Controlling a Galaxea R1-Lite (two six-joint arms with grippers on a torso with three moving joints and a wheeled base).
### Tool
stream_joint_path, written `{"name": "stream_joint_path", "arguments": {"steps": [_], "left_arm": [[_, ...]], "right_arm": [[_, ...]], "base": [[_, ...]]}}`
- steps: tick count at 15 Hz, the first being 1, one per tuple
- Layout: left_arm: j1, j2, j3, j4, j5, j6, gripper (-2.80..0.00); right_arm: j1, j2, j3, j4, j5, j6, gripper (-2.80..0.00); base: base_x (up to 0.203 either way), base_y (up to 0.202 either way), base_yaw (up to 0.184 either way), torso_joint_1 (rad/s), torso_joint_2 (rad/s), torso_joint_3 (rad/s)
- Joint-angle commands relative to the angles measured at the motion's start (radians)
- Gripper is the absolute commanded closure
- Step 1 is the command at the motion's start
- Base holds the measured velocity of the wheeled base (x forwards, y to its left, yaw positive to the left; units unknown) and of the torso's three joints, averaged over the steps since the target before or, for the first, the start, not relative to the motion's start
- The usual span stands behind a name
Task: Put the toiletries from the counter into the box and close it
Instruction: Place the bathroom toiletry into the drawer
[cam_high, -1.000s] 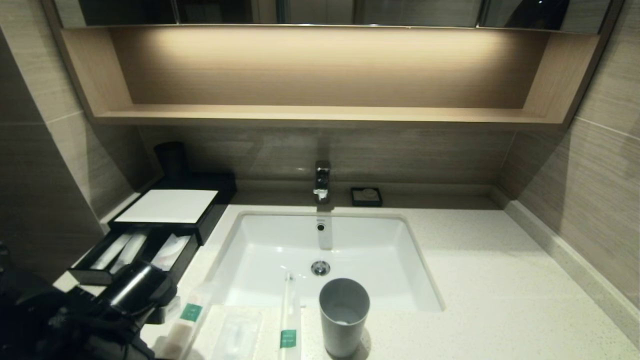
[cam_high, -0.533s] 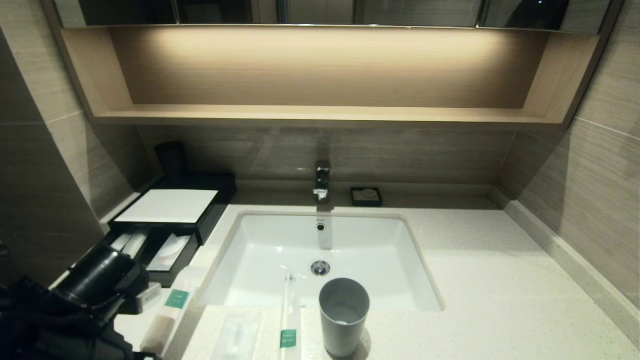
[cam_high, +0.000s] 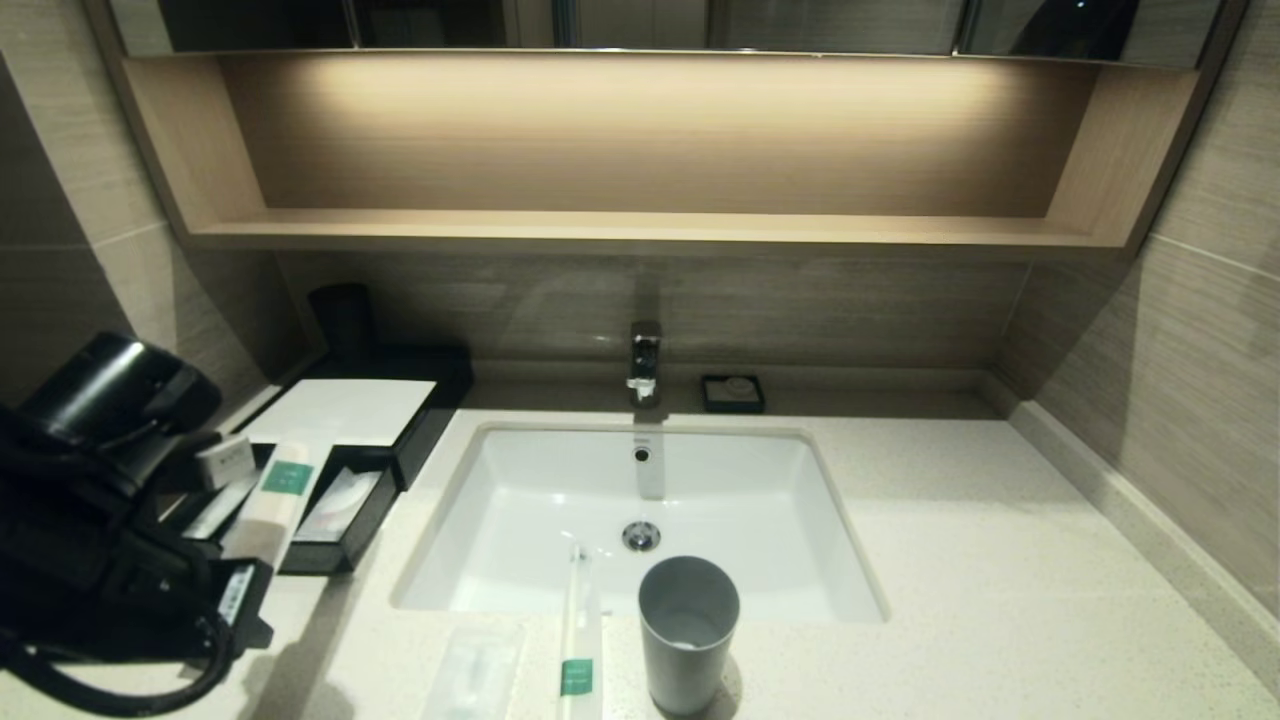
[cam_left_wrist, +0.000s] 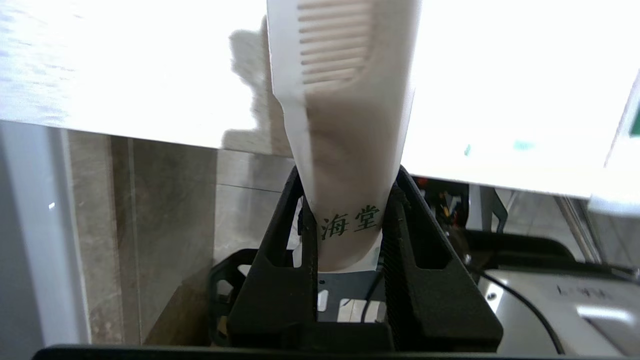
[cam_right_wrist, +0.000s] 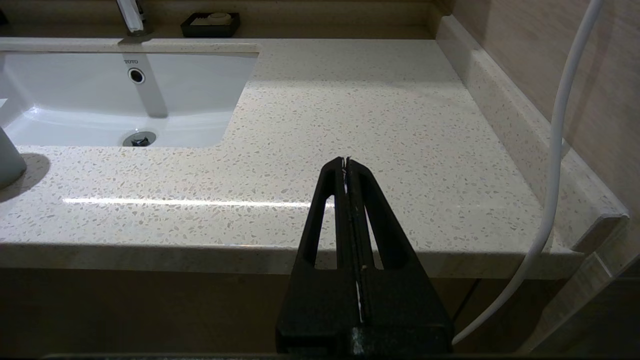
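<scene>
Left pincer (cam_left_wrist: 350, 220): you grip the wrapped comb (cam_high: 270, 495) by its end, probably to drop it into the drawer (cam_high: 340, 545).
Right pincer (cam_right_wrist: 346, 165): closed, empty, parked off the tabletop (cam_right_wrist: 350, 110).

My left gripper (cam_left_wrist: 350, 200) is raised at the far left, clamped tight (right gripper (cam_right_wrist: 346, 165) parked, fingers together).
</scene>
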Motion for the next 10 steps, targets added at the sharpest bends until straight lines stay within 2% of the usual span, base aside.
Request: {"name": "stream_joint_path", "arguments": {"steps": [1, 4, 10], "left_arm": [[0.065, 0.094, -0.124, 0.058, 0.036, 0.005, 0.00], [0.146, 0.185, -0.260, 0.135, 0.069, 0.025, 0.00], [0.276, 0.343, -0.416, 0.182, 0.075, 0.119, 0.00]], "right_arm": [[0.000, 0.000, 0.002, 0.000, 0.000, 0.000, 0.00], [0.000, 0.000, 0.002, 0.000, 0.000, 0.000, 0.00], [0.000, 0.000, 0.002, 0.000, 0.000, 0.000, 0.00]], "base": [[0.000, 0.000, 0.000, 0.000, 0.00, 0.000], [0.000, 0.000, 0.000, 0.000, 0.00, 0.000], [0.000, 0.000, 0.000, 0.000, 0.00, 0.000]]}}
